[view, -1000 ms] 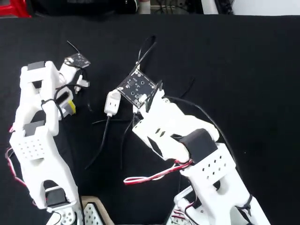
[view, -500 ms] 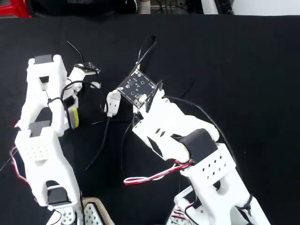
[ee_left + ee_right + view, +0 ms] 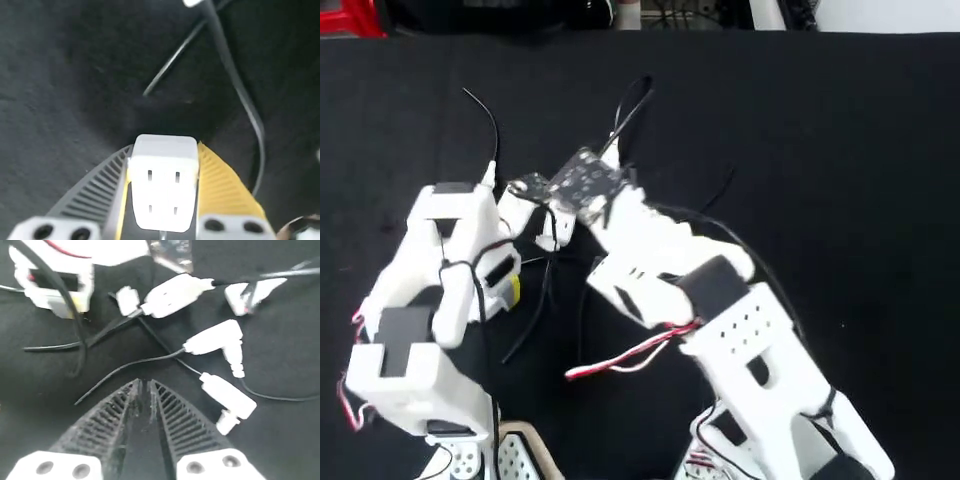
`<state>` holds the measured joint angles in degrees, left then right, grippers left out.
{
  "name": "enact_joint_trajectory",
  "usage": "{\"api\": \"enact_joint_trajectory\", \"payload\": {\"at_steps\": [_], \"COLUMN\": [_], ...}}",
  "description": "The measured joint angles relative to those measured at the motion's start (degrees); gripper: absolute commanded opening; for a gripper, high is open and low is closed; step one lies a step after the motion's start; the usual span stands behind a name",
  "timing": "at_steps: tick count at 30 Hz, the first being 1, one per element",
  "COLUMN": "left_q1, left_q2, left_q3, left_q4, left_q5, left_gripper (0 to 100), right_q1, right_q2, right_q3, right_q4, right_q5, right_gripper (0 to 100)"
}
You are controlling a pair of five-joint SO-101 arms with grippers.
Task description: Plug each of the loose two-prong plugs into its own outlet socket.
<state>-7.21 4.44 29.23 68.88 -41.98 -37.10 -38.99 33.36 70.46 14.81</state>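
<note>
Left pincer (image 3: 165, 154): I am gripping a white outlet socket (image 3: 162, 195) between its jaws, slots facing outward for mating. Right pincer (image 3: 145, 388): closed, empty; loose two-prong plug (image 3: 215, 340) lying just ahead.

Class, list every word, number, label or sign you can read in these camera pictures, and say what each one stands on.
No text can be read anywhere.
white socket block: plain face, only slots, no print.
white plugs: no lettering visible.
small circuit board at an arm's tip: pale marks, too small to read.
</note>
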Motion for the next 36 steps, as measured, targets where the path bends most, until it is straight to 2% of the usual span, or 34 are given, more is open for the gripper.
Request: {"api": "enact_joint_trajectory", "payload": {"at_steps": [4,11,14,19,26,29,33,36], "left_q1": [-0.18,-1.58,-6.07,-19.25,-36.48,-39.91,-40.79,-40.7], "left_q2": [-4.4,-15.47,-24.0,-42.81,-73.32,-86.24,-102.68,-106.29], "left_q3": [0.88,6.59,9.67,18.64,39.47,49.67,62.15,66.99], "left_q4": [-0.26,0.09,0.26,-1.93,-4.04,-5.71,-6.24,-8.35], "left_q5": [2.73,4.92,7.47,10.73,15.03,15.74,16.0,16.09], "left_gripper": [28,28,28,28,28,28,28,28], "right_q1": [-1.76,-1.67,-1.67,-1.67,-4.48,-6.86,-8.35,-9.76], "right_q2": [0.0,0.0,0.0,1.41,13.89,20.48,27.96,33.85], "right_q3": [0.0,0.0,0.0,-0.18,-6.07,-8.35,-14.24,-20.48], "right_q4": [0.0,0.0,0.0,-3.87,-13.01,-19.43,-26.02,-28.48], "right_q5": [0.26,0.26,-1.76,-6.86,-13.89,-18.2,-22.59,-24.18], "right_gripper": [2.6,2.6,4.3,16.8,17.6,17.7,17.7,17.8]}}
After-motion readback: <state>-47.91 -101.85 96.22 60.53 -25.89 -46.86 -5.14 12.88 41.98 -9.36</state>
